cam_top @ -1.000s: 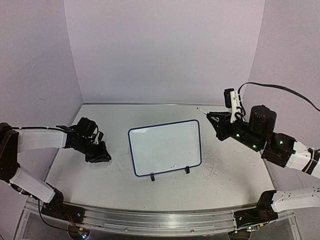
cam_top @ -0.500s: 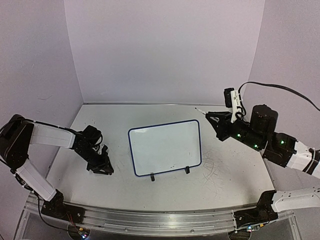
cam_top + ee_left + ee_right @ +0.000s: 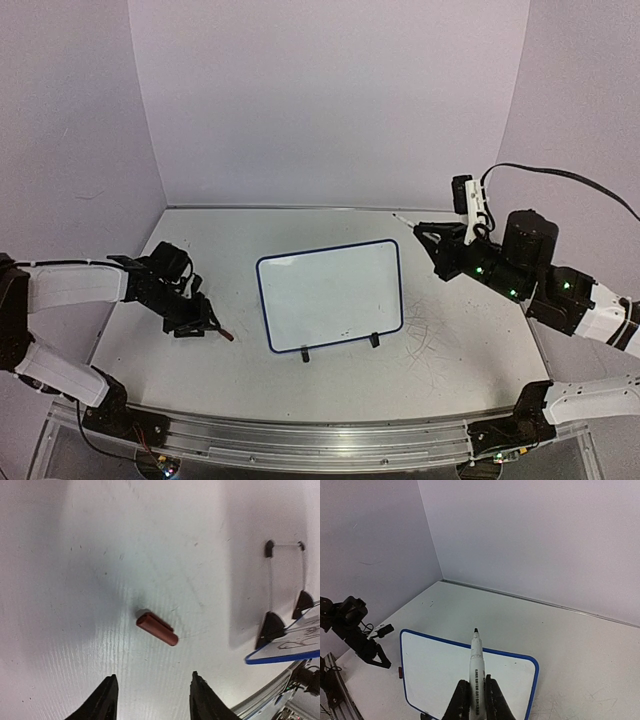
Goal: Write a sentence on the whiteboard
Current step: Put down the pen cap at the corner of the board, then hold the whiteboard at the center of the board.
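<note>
Red cap [image 3: 157, 628] lies released on the tabletop [image 3: 75, 555], lower left of the overhead frame; the left gripper [image 3: 152, 680], jaws newly parted, holds nothing. At right, the right gripper [image 3: 475, 687] clamps the bared marker [image 3: 476, 652]. At frame centre the whiteboard [image 3: 330, 295] looks blank: writing can probably begin.

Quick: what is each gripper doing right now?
Left gripper: open, empty; red cap lies just ahead of it.
Right gripper: closed on the marker.

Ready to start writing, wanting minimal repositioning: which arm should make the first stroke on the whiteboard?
Right. The right jaws are shut on the uncapped marker, tip aimed toward the whiteboard. The left jaws stand open and empty above the red cap lying on the table.
</note>
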You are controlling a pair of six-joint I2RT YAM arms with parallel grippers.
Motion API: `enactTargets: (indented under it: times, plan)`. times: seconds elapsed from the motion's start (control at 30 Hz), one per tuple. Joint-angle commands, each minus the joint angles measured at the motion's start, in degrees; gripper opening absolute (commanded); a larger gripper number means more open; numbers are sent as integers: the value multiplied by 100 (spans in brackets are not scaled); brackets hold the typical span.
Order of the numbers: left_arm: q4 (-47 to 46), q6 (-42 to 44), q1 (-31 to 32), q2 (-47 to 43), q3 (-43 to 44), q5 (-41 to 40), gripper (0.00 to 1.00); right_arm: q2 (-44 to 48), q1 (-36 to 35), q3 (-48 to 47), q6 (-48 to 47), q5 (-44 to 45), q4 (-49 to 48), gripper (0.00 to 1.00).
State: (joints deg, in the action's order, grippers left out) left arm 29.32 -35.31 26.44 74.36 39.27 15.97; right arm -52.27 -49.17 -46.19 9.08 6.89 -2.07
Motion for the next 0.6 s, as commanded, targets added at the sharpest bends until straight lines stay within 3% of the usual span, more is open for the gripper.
enactTargets:
  times: [0.0,0.13,0.3,0.4,0.57]
  plan:
    - [-167,30,-7,-987,339,-451,57,225,-4,162,586,849,-158,0]
    - [-825,216,-6,-1652,310,-443,69,381,1,274,553,1004,-234,0]
    - [-2875,21,-7,-2363,-462,186,85,123,-3,-43,567,1036,442,0]
    - [-3923,-31,-7,-2201,-814,773,88,57,0,-108,625,924,548,0]
    - [-4366,492,-7,-1280,-613,1576,89,-244,-12,-286,618,593,572,0]
